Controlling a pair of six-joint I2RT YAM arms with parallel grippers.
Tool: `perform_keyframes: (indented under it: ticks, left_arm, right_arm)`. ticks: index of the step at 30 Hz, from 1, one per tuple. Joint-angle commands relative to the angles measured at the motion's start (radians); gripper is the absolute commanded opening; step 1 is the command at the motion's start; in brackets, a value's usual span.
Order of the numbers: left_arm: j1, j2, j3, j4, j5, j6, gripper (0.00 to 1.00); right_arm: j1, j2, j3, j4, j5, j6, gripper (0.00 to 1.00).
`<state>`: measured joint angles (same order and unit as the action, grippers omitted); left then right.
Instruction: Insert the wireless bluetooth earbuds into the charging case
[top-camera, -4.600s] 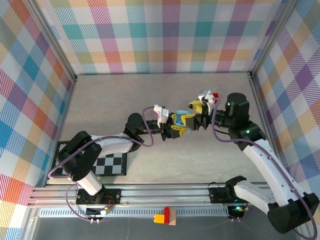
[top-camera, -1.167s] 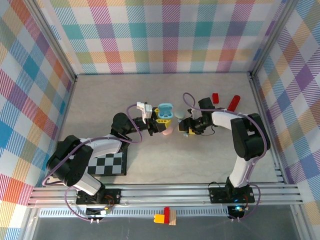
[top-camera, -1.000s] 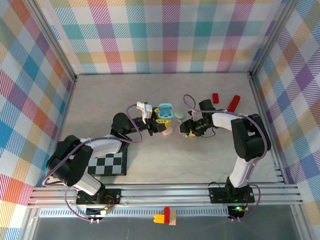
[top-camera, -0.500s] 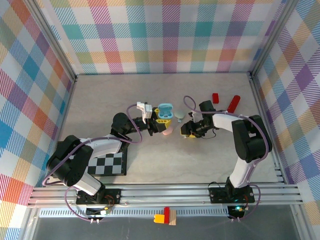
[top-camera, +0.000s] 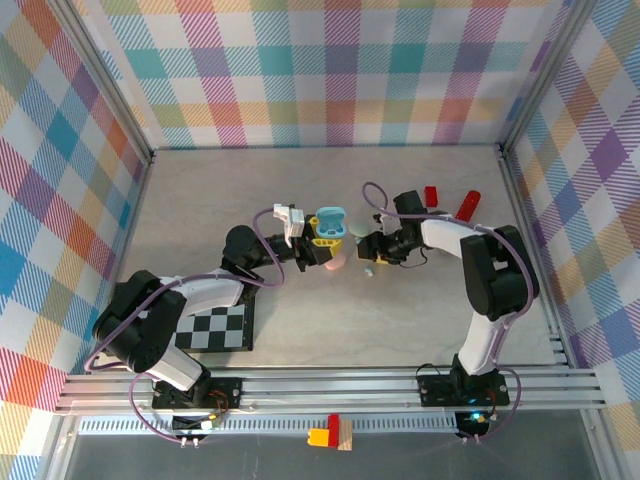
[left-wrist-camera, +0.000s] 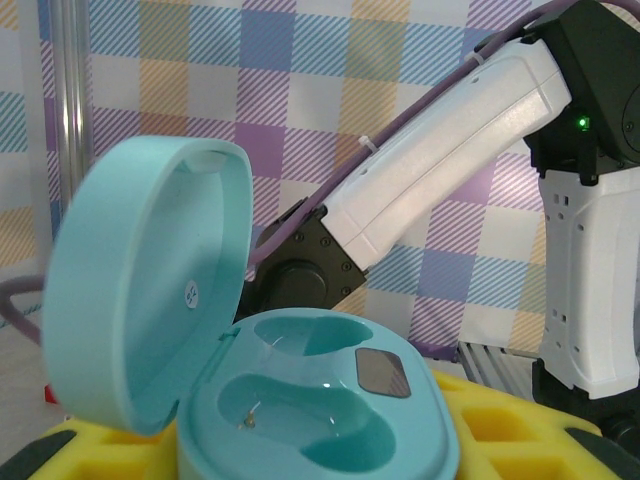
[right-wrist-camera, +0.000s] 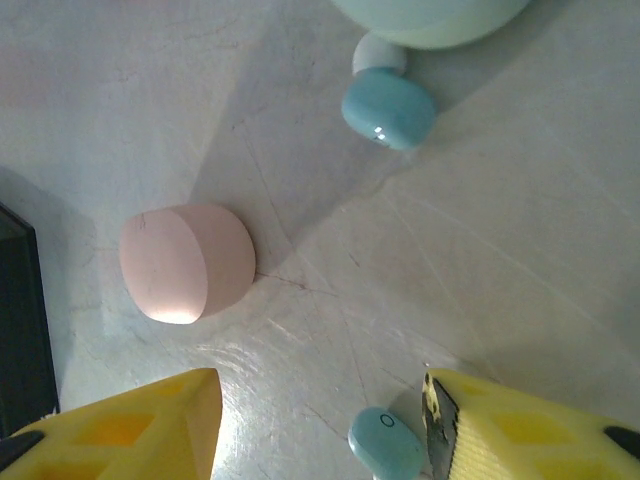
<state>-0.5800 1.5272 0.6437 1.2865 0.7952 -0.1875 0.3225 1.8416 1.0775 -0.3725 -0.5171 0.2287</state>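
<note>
Earbuds, two of them, lie loose on the table (top-camera: 250, 190), neither one in a case. In the right wrist view one blue earbud (right-wrist-camera: 388, 105) with a white tip rests just below the edge of a mint case (right-wrist-camera: 430, 15), touching or nearly touching it. The second blue earbud (right-wrist-camera: 386, 442) lies between the yellow fingers of the right gripper (right-wrist-camera: 320, 430), close against the right-hand finger (right-wrist-camera: 520, 435); whether it touches cannot be told. That gripper's fingers are spread wide apart, low over the table, with nothing held. A closed pink case (right-wrist-camera: 185, 263) sits on the table ahead of the other finger.

The blue case (left-wrist-camera: 320, 410) is gripped by the left gripper (top-camera: 325, 232), whose yellow pads (left-wrist-camera: 90, 450) press on its sides. The lid (left-wrist-camera: 140, 280) stands open and tilted back, and both hollows inside are empty.

From above, the two grippers face each other near the middle of the table, the blue case held above the surface just left of the right gripper. Two red blocks (top-camera: 431, 194) (top-camera: 467, 204) lie farther right, apart from the cases. A checkered board (top-camera: 215, 328) lies near the left arm's base.
</note>
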Motion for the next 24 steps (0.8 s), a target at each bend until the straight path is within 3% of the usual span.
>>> perform_keyframes:
  ticks: [1, 10, 24]
  left_arm:
    - [0.011, -0.021, 0.008, 0.054, 0.021, -0.004, 0.43]
    - [0.011, -0.022, 0.010, 0.054, 0.021, -0.006, 0.42]
    - [0.011, -0.030, -0.002, 0.054, 0.016, -0.004, 0.42]
  right_arm:
    - [0.012, 0.023, 0.007, -0.046, -0.032, -0.034, 0.55]
    - [0.011, -0.024, -0.060, -0.075, -0.035, -0.058, 0.52]
    - [0.012, -0.004, -0.072, -0.030, -0.087, -0.037, 0.36]
